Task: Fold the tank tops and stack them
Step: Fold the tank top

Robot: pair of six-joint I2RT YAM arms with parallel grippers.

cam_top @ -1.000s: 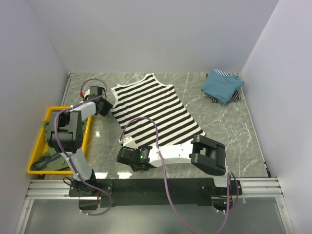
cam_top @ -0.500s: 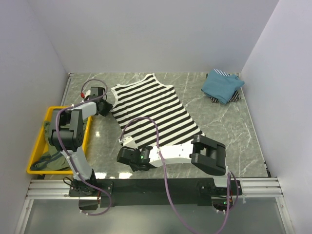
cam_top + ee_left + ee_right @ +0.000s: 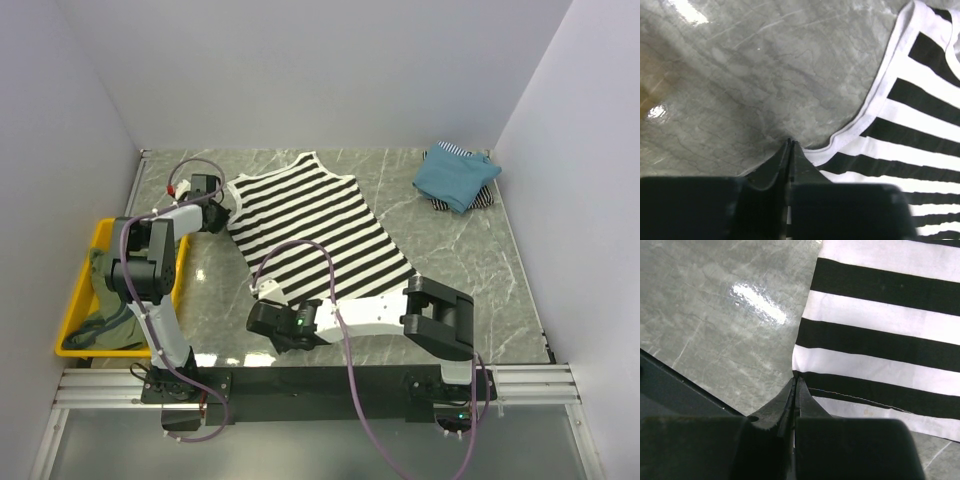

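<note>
The black-and-white striped tank top (image 3: 318,228) lies flat on the marble table, neck toward the back. My left gripper (image 3: 222,217) is at its left armhole, jaws together on the white-bound edge (image 3: 850,135), and cloth shows in the slit between the fingers (image 3: 810,170). My right gripper (image 3: 263,298) is shut on the near-left hem corner (image 3: 805,371). The teal-blue tank top (image 3: 455,178) sits folded at the back right on the pinstriped one (image 3: 449,151). An olive-green top (image 3: 100,332) lies in the bin.
A yellow plastic bin (image 3: 73,303) stands at the left edge beside the left arm. White walls close the table on three sides. The arms' black base rail (image 3: 320,383) runs along the near edge.
My left gripper has closed on the armhole edge and edged toward the top. My right gripper has closed on the hem corner, and its elbow has shifted a little to the right.
</note>
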